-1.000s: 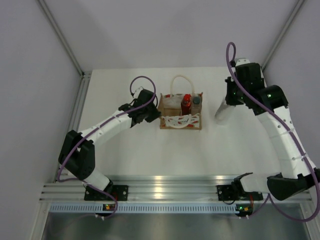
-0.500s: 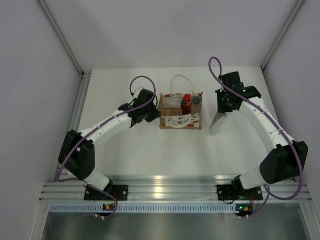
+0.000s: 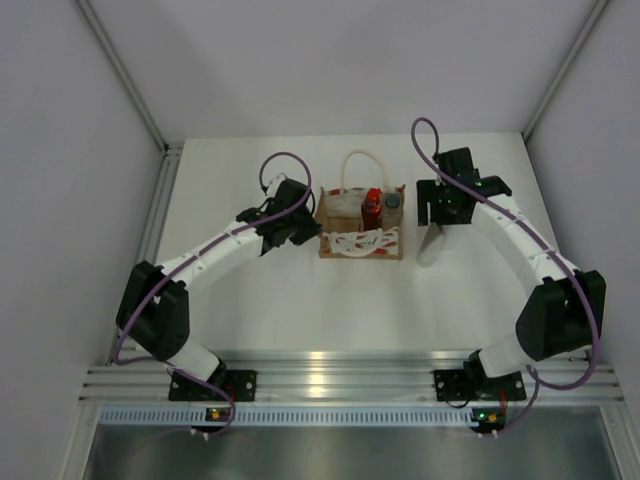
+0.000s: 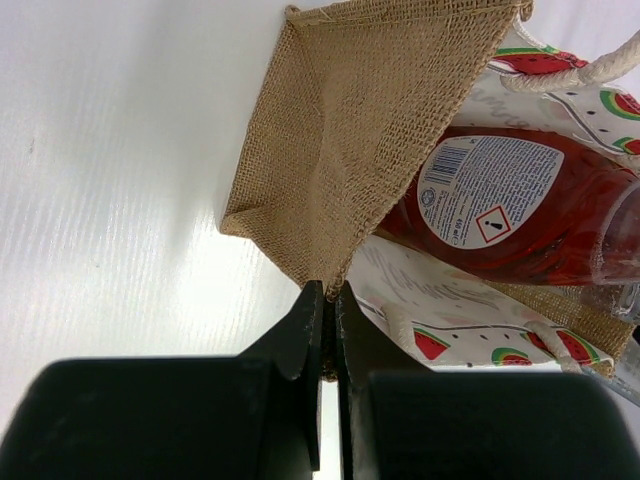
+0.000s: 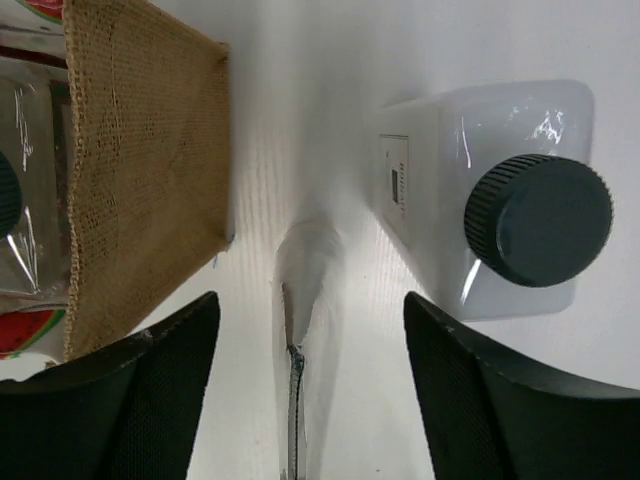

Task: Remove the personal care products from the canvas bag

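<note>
The canvas bag (image 3: pixel 362 238) (image 4: pixel 350 120) (image 5: pixel 140 150) stands mid-table. In it are the red bottle (image 3: pixel 372 207) (image 4: pixel 520 210) and a slim pale bottle with a dark cap (image 3: pixel 393 201). My left gripper (image 3: pixel 311 228) (image 4: pixel 326 292) is shut on the bag's burlap left edge. The white bottle with a dark grey cap (image 3: pixel 428 248) (image 5: pixel 500 210) stands on the table just right of the bag. Above it, my right gripper (image 3: pixel 437 220) (image 5: pixel 310 297) is open with a slim white tube standing between its fingers. The bottle lies beyond the right finger.
A narrow white ridge with a thin dark line (image 5: pixel 303 280) shows on the table between my right fingers; it is the slim white tube. White walls close in the table on the left (image 3: pixel 165 160), back and right. The arm bases sit on a metal rail (image 3: pixel 330 385) at the near edge.
My right gripper carried the slim white tube left and down beside the bag, then opened and let it go. The left gripper and the bag have not moved.
</note>
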You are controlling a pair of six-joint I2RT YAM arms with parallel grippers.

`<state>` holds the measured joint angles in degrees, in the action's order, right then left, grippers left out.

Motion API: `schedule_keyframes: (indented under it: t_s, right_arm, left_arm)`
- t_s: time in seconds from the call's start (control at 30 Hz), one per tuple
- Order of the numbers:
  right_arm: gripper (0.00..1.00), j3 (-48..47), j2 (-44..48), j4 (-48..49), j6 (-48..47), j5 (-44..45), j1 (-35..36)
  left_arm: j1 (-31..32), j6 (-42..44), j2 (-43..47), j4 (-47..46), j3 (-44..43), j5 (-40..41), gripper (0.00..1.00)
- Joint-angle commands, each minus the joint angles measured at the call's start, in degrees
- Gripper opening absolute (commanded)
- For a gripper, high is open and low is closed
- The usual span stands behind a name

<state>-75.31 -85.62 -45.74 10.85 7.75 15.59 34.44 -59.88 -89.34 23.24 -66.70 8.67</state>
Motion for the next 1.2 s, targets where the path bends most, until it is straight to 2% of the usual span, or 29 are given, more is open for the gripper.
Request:
schedule_keyframes:
  t_s: [0.0, 0.27, 0.5, 0.63, 0.77, 0.9, 1.17]
  right_arm:
    - [0.76, -0.63, 0.9, 3.64, 0.31, 1.3, -0.83]
    - [0.75, -5.98, 5.91, 2.93, 0.49, -0.27, 0.31]
    - [0.75, -12.05, 5.38, 2.93, 0.31, -1.42, 6.27]
    - [0.73, -16.18, 1.44, 2.93, 0.48, 1.2, 11.11]
    - [0.63, -20.74, -2.35, 2.93, 3.56, 5.52, 15.77]
    - [0.58, -23.74, -6.39, 2.93, 6.19, 10.52, 21.48]
    - [0.52, -25.24, -14.04, 2.76, 9.36, 15.63, 24.22]
  left_arm:
    - [-0.51, 1.08, 2.33, 2.07, 1.13, 3.11, 0.0]
    - [-0.42, 1.17, 3.03, 2.07, 1.31, 3.11, 0.0]
    - [-0.51, 1.08, 3.12, 2.16, 1.31, 3.29, 0.0]
    - [-0.51, 1.08, 3.03, 2.07, 1.04, 3.29, 0.0]
    - [-0.42, 0.82, 2.68, 2.07, 0.87, 3.46, 0.0]
    - [-0.51, 0.38, 2.68, 2.07, 0.87, 3.55, 0.0]
    - [-0.51, 0.11, 2.59, 2.07, 0.78, 3.64, 0.0]
